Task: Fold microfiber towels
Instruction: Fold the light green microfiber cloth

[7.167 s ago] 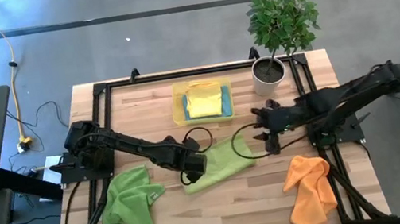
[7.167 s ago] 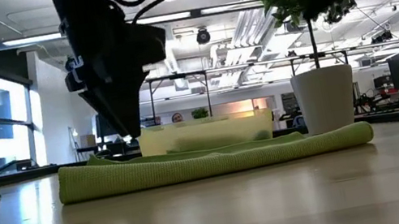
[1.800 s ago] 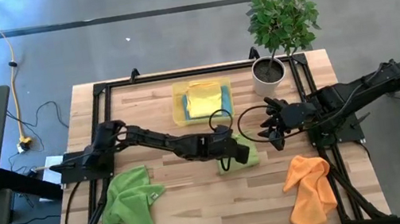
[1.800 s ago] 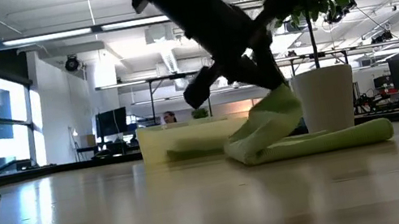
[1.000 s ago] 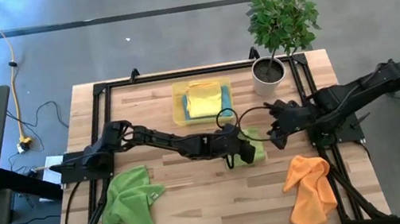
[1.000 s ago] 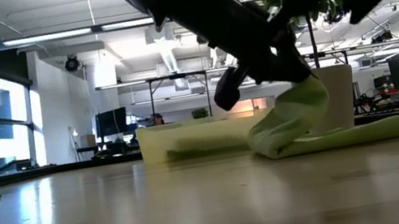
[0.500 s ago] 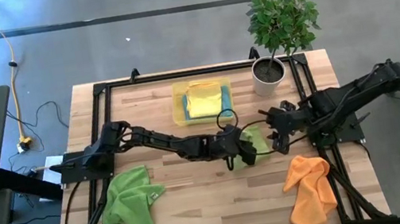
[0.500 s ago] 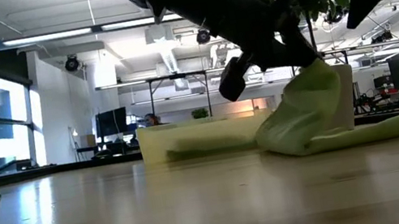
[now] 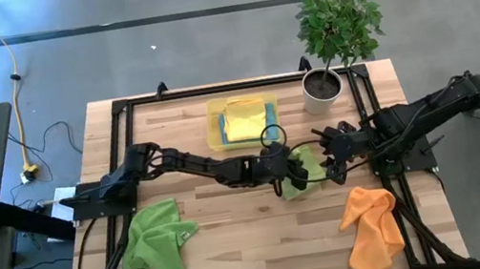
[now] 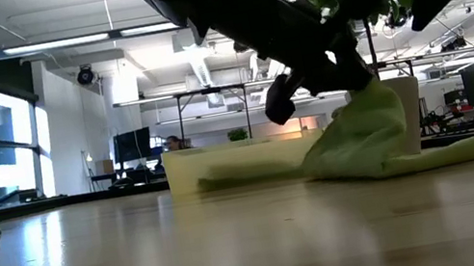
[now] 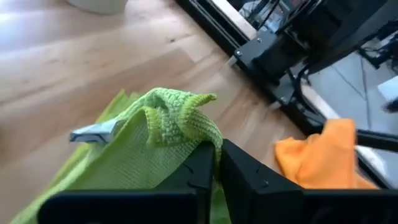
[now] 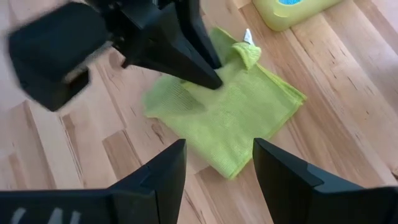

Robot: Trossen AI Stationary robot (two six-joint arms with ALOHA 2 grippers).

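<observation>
My left hand (image 11: 214, 163) is pinched on a raised corner of the green towel (image 9: 306, 166), mid-tabletop (image 9: 238, 241), just below the yellow tray (image 9: 214, 134). My right hand (image 12: 214, 177) hovers spread open just beside the towel, touching nothing. Crumpled orange towel (image 9: 370, 225) lies near the right edge.

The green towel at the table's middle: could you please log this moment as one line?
left claw: shut on green towel, edge lifted | right claw: open, above towel | fold: unfinished
</observation>
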